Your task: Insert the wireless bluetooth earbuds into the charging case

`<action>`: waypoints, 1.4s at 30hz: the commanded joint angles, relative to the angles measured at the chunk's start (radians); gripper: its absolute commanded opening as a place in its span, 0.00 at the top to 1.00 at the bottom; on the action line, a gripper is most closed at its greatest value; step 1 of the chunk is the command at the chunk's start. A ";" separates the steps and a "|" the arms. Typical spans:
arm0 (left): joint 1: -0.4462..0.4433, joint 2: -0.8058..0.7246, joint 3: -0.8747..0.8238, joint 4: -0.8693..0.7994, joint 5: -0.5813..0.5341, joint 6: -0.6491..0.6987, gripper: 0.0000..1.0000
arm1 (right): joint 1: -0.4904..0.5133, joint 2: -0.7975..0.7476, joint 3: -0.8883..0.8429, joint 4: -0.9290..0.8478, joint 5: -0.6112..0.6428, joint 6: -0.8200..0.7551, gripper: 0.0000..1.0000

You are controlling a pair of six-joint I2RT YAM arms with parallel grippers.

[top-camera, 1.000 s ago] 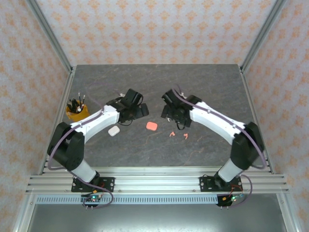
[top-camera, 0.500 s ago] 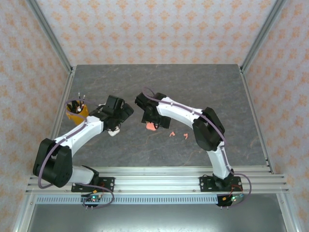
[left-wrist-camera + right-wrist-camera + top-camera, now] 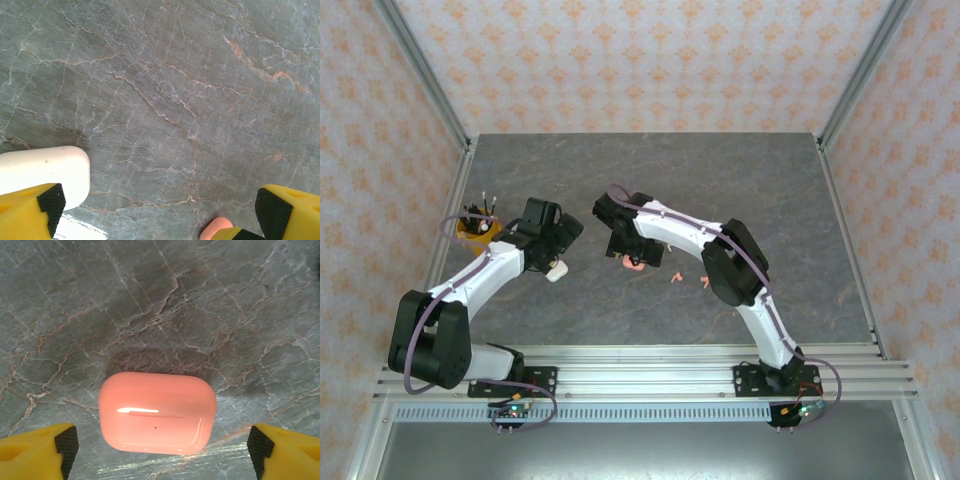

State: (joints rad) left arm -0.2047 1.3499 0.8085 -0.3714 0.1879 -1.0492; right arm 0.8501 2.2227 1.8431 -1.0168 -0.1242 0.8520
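A salmon-pink charging case [image 3: 157,412] lies shut on the marble table, between the wide-apart fingers of my right gripper [image 3: 160,452], which is open and touches neither side of it. From above, the right gripper [image 3: 628,250] hangs over the pink case [image 3: 638,265] and hides most of it. Two pink earbuds [image 3: 674,277] [image 3: 703,281] lie just right of it. My left gripper [image 3: 160,215] is open over bare table. A white case [image 3: 45,172] lies by its left finger and a pink rounded edge [image 3: 216,227] by the right one. Seen from above, the left gripper [image 3: 560,243] is just above the white case [image 3: 556,270].
A yellow cup of pens [image 3: 475,228] stands at the table's left edge, close behind the left arm. Aluminium frame posts and patterned walls bound the marble table [image 3: 750,190], which has open room at the back and right.
The right arm has swung left from the table's middle to hang over the pink case, its jaws narrowing slightly. The left arm has drawn back left toward the white case and the cup.
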 commanded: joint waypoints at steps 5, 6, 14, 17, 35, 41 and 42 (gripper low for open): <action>0.021 -0.014 -0.014 0.015 0.013 0.009 0.00 | -0.017 0.030 0.019 0.024 -0.023 -0.013 0.14; 0.021 -0.013 -0.014 0.017 0.015 0.009 0.00 | -0.019 0.032 0.017 0.024 -0.024 -0.013 0.15; 0.021 -0.005 -0.020 0.026 0.016 0.006 0.00 | -0.029 0.050 0.014 0.029 -0.018 -0.006 0.16; 0.021 -0.001 -0.022 0.028 0.018 0.006 0.00 | -0.030 0.057 0.013 0.031 -0.022 -0.005 0.18; 0.021 0.014 -0.022 0.038 0.021 0.005 0.00 | -0.011 0.077 0.019 0.038 -0.020 0.013 0.22; 0.021 0.014 -0.028 0.042 0.021 0.006 0.00 | 0.019 0.064 -0.029 0.082 0.066 0.011 0.21; 0.021 0.012 -0.029 0.043 0.021 0.006 0.00 | 0.020 0.064 -0.035 0.086 0.071 0.014 0.21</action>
State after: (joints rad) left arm -0.1932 1.3510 0.7937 -0.3439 0.2062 -1.0470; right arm 0.8513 2.2738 1.8362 -0.9657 -0.1020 0.8536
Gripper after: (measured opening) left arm 0.998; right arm 0.790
